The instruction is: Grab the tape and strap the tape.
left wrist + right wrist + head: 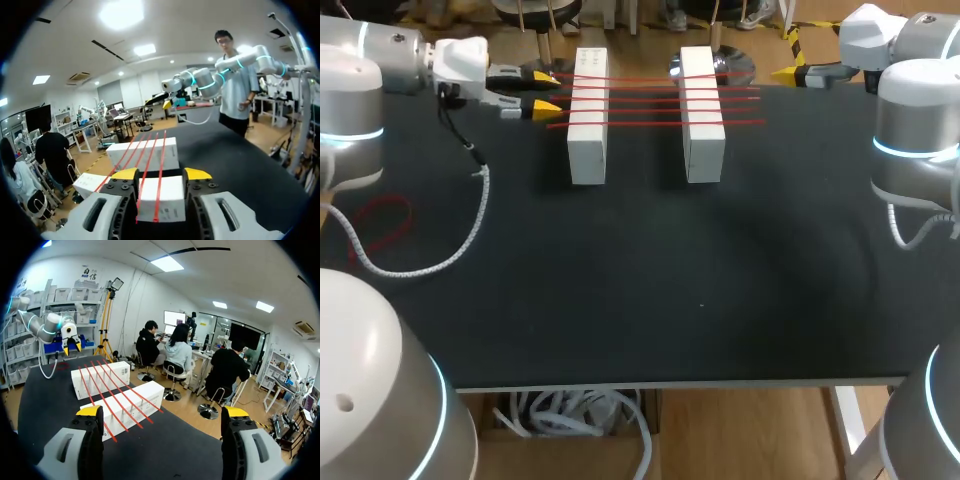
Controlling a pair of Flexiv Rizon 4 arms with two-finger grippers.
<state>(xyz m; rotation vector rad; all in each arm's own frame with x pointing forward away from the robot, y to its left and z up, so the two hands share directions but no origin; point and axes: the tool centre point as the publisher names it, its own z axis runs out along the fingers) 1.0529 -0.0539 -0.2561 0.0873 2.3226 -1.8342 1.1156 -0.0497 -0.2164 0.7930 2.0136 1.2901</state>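
In the head view, five strands of red tape (655, 98) lie stretched across two white blocks (588, 140) at the far side of the surface (640, 280). We judge they are raised so a pincer can get around them. Our left pincer (538, 91) sits at their left ends, fingers apart. Our right pincer (798, 73) is well apart from them, at the far right.

In the left wrist view, the tape (162, 155) runs ahead from between the parted fingers (125, 174), unclamped.

In the right wrist view, the fingers (90, 411) stand wide, and the tape (112, 399) lies ahead, off to one side.

near white block (172, 197) | ends hidden behind left tool (161, 174)
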